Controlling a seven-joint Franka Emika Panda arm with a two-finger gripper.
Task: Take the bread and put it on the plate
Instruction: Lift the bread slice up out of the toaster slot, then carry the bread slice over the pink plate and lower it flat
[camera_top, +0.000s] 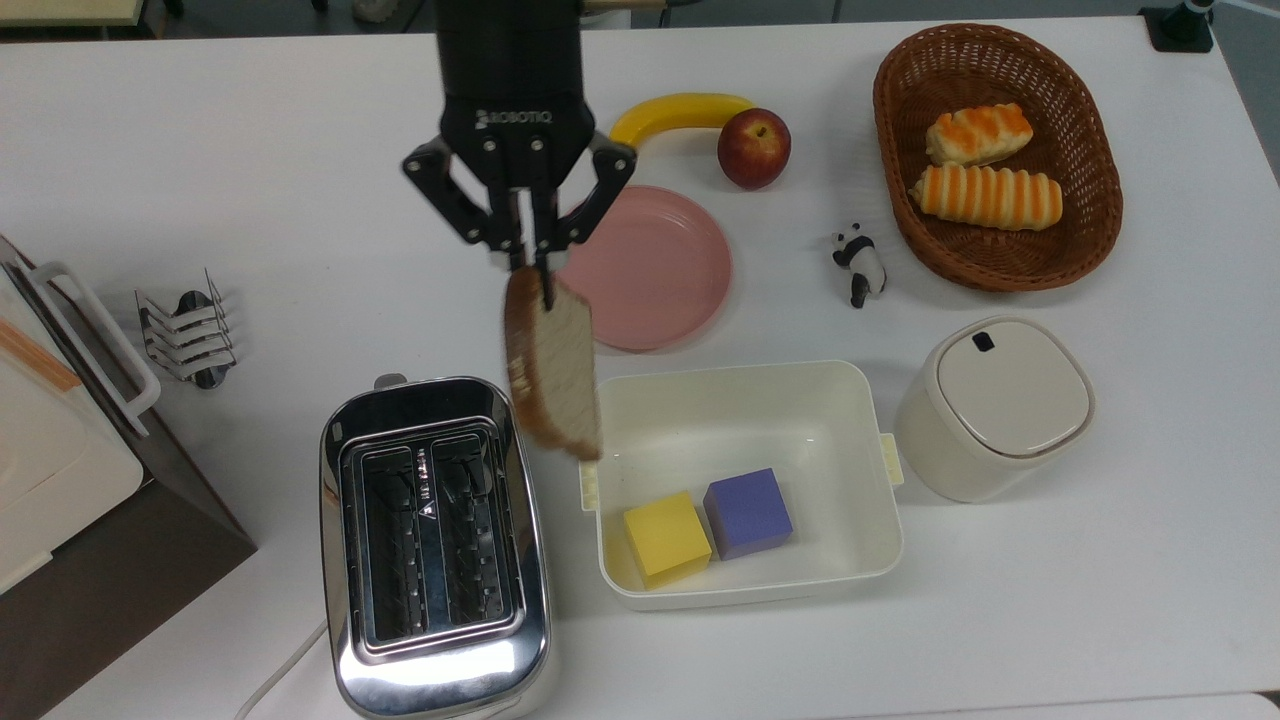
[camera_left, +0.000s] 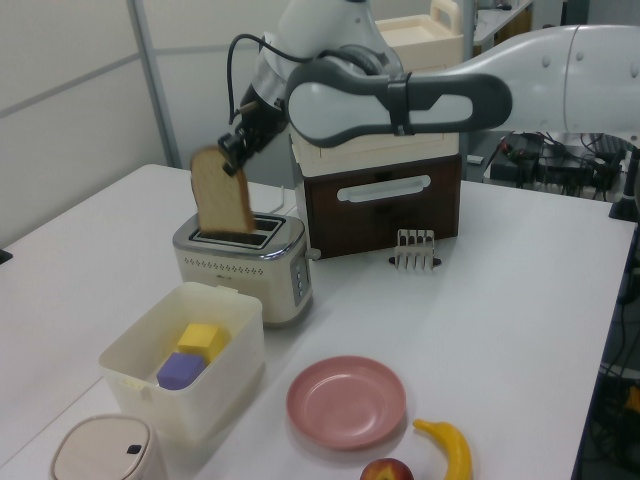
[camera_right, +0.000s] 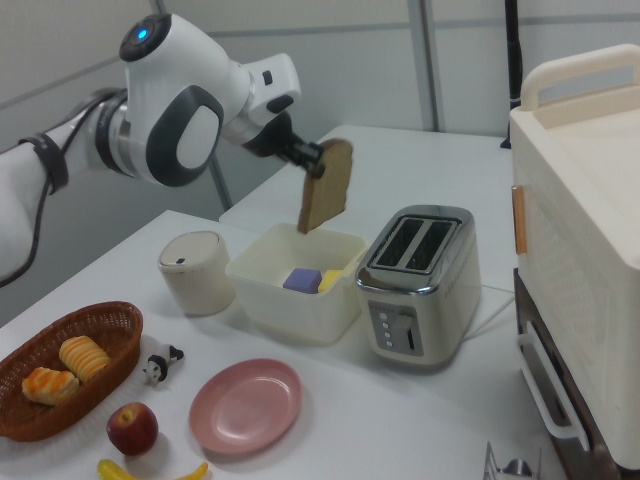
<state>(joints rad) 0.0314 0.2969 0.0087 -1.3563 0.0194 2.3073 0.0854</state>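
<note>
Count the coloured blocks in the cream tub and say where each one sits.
2, both in the cream tub, side by side and seemingly touching: the yellow block nearer the top view's left, by the tub's wall, and the purple block just to its right. The walls seem to hide nothing.

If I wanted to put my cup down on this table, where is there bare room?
Bare table spreads at the top view's upper left, above the rack, and along its lower right below the canister. It is crowded around the plate, tub and toaster.
</note>
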